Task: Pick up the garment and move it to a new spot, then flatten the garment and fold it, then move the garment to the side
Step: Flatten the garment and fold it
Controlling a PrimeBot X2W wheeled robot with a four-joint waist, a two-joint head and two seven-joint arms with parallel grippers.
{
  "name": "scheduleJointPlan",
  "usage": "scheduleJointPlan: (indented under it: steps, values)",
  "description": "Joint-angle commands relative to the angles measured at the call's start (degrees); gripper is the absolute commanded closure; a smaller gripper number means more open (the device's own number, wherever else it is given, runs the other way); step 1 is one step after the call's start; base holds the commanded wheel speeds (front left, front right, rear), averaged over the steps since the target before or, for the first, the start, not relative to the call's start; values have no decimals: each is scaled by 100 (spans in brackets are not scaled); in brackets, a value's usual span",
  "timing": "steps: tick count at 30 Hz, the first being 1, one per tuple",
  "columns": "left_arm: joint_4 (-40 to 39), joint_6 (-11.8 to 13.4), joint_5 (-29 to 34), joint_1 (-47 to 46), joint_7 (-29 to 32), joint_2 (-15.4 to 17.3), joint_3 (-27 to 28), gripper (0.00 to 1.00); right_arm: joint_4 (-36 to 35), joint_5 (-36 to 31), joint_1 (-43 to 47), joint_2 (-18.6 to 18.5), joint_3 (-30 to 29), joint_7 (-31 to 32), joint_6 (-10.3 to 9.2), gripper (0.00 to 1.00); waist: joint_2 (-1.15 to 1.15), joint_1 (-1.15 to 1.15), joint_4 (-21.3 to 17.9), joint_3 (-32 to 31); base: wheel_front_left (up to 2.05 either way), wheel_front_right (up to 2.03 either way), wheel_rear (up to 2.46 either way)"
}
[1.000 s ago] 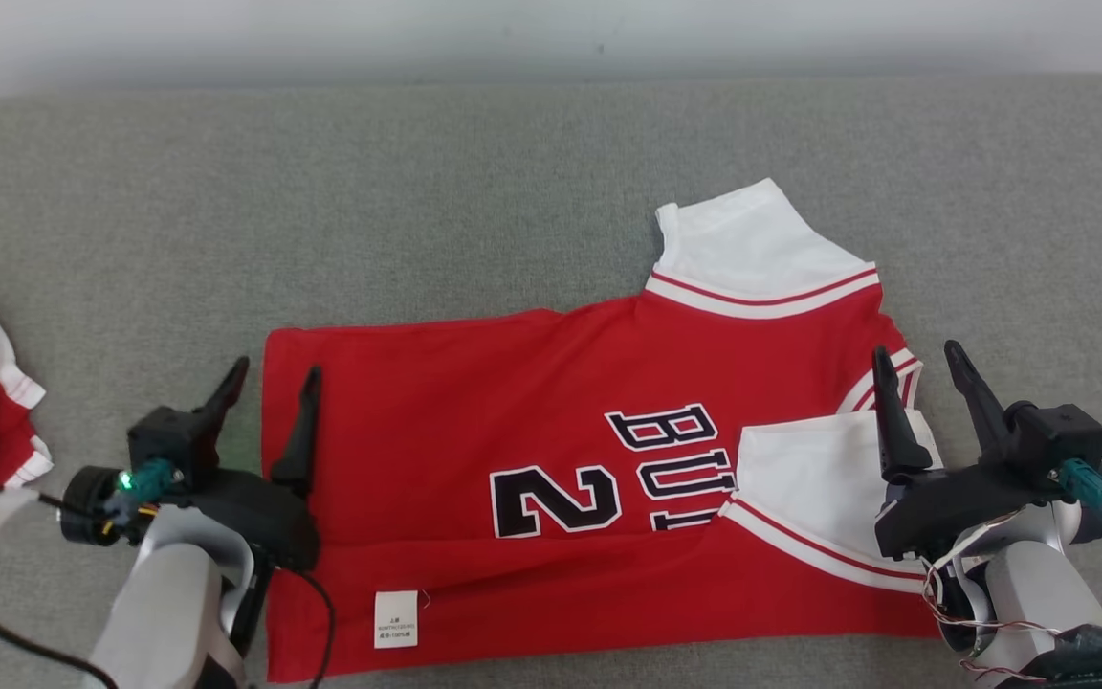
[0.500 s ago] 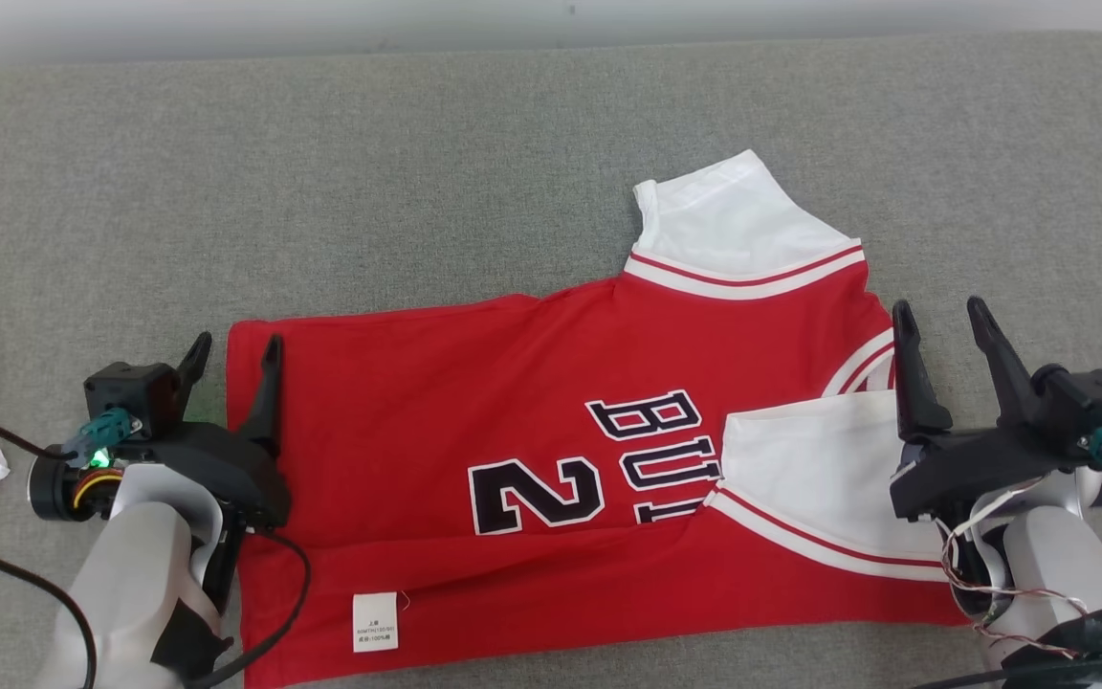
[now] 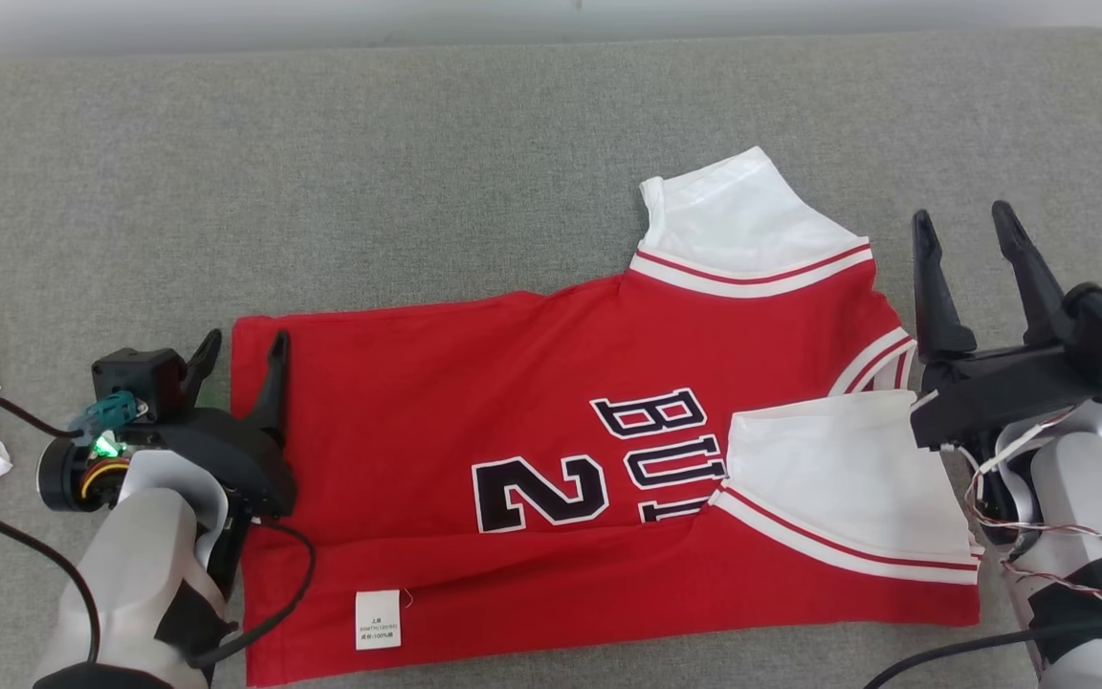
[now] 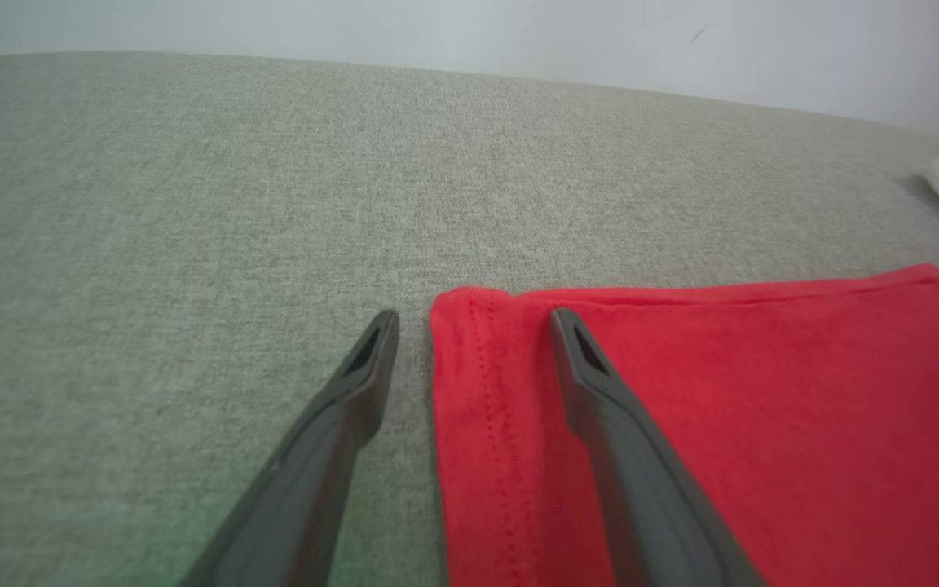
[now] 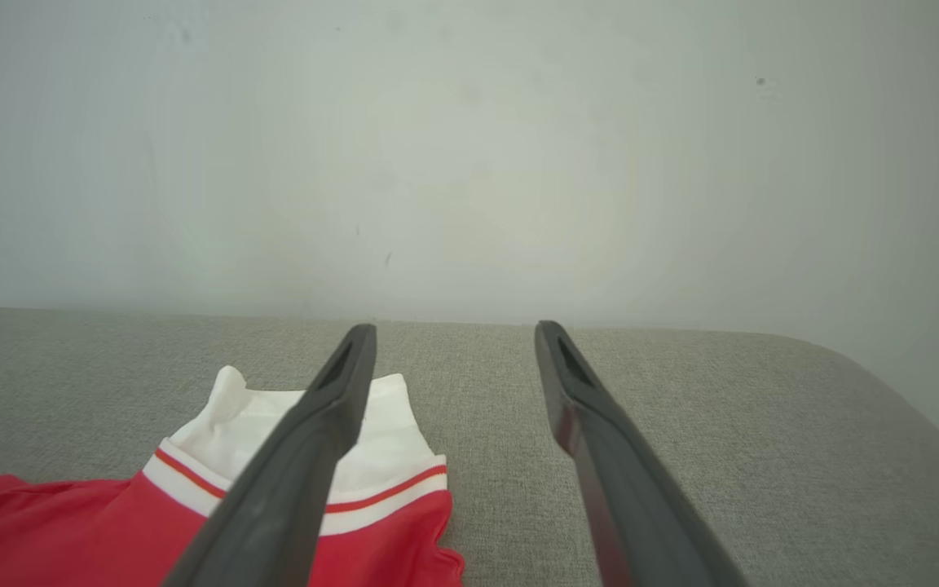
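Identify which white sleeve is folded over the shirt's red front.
The sleeve nearer the robot, covering the end of the lettering; the far sleeve sticks out onto the grey cushion.

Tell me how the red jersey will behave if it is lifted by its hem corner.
The jersey will probably drape limply: it is thin cloth, lying flat with soft creases and a sleeve folded over. Being that thin, it likely weighs little. On the rough grey cushion it may drag and bunch rather than slide if pushed.
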Motion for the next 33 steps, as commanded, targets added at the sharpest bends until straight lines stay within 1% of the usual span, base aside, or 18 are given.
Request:
scheduleJointPlan:
  steps: [1,3,9,10,11,12,13,15,16,20,21,24,26,28,33]
  values:
    - [26,-6,-38,-64,-6,10,-43,8,34,45,-105,-64,74,1,-8,0,-1,0,2,19,0,0,0]
    - [-1,-7,-61,-109,-6,7,-72,12,60,58,-190,-111,151,1,-8,0,-1,0,9,38,0,0,0]
    - [61,-15,-111,-158,-6,-9,-181,15,92,128,-470,-248,353,1,-8,0,-1,0,29,98,0,0,0]
    - [70,-15,-124,-171,-6,-11,-189,18,95,139,-494,-258,373,1,-8,0,-1,0,34,103,0,0,0]
    - [70,-15,-124,-171,-6,-11,-189,18,95,139,-494,-258,373,1,-8,0,-1,0,34,103,0,0,0]
    - [79,-15,-129,-185,-6,-17,-201,27,102,141,-523,-271,391,1,-8,0,-1,0,42,107,0,0,0]
    - [84,-16,-137,-194,-6,-24,-212,51,106,148,-548,-281,403,1,-8,0,-1,0,48,109,0,0,0]
    - [69,-17,-163,-213,-6,-36,-229,80,121,168,-600,-300,443,1,-8,0,-1,0,61,116,0,0,0]
    - [29,-16,-169,-221,-6,-37,-238,100,138,179,-621,-306,458,1,-8,0,-1,0,67,118,0,0,0]
    - [-185,-15,-150,-146,-6,-40,-271,100,280,296,-765,-367,513,1,-8,0,-1,0,116,145,0,0,0]
    - [-237,-15,-124,-113,-6,-56,-310,100,399,407,-822,-378,556,1,-8,0,-1,0,139,159,0,0,0]
    - [-438,-16,-94,3,-6,-107,-402,100,1039,917,-1160,-438,770,55,-8,0,-1,0,226,192,0,0,0]
    - [-559,-16,-103,75,-6,-150,-450,100,1430,1202,-1557,-547,998,252,-8,0,-1,0,304,234,0,0,0]
    - [-678,-16,-126,111,-6,-177,-505,100,1815,1449,-1844,-607,1278,597,-8,0,-1,0,386,285,0,0,0]
    - [-899,-17,-180,141,-6,-239,-710,100,2426,1919,-2575,-816,1881,1228,-8,0,-1,0,627,451,0,0,0]
